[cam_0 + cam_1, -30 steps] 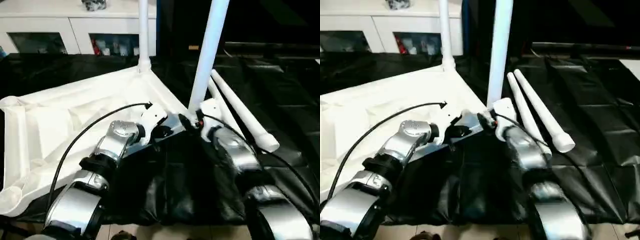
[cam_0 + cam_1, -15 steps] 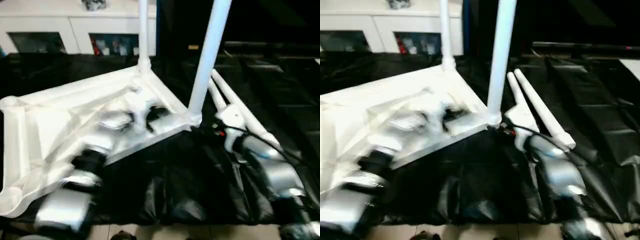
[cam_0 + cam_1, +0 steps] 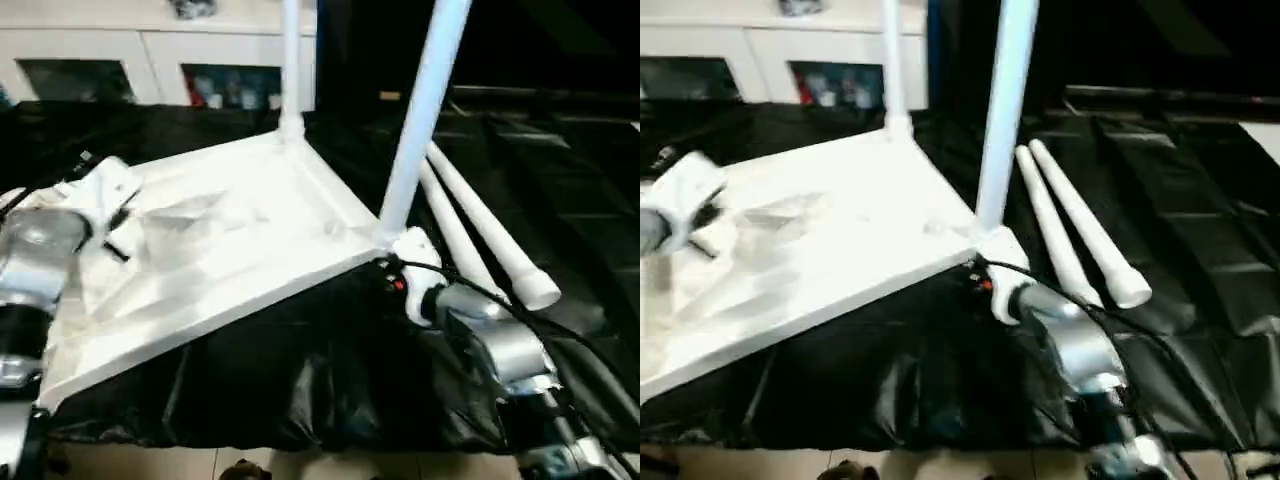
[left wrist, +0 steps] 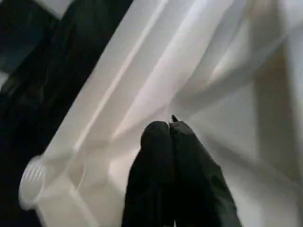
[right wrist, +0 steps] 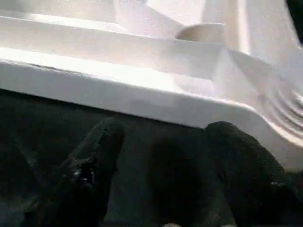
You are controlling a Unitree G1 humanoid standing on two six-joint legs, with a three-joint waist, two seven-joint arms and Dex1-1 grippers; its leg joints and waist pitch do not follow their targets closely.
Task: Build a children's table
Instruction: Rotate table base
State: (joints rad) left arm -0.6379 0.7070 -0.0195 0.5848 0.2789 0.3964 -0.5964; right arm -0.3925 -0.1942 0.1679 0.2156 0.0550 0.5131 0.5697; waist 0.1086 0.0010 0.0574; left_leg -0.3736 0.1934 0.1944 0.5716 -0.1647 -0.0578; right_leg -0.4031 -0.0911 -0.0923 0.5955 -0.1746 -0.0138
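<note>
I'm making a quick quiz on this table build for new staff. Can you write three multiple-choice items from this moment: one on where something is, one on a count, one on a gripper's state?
1. Where do the loose legs lie?
A. On the black sheet, right of the tabletop
B. On top of the cabinet
C. Across the tabletop

2. How many legs stand upright in the tabletop?
A. None
B. Two
C. Four

3. How are the left gripper fingers?
A. Spread wide
B. Shut together, holding nothing
C. Clamped on a leg

Answers:
1. A: both lie side by side on the black sheet, beside the tabletop's right edge.
2. B: one upright leg stands at the far corner, another at the near right corner.
3. B: the left wrist view shows the two black fingertips pressed together over the ribbed underside.
</note>
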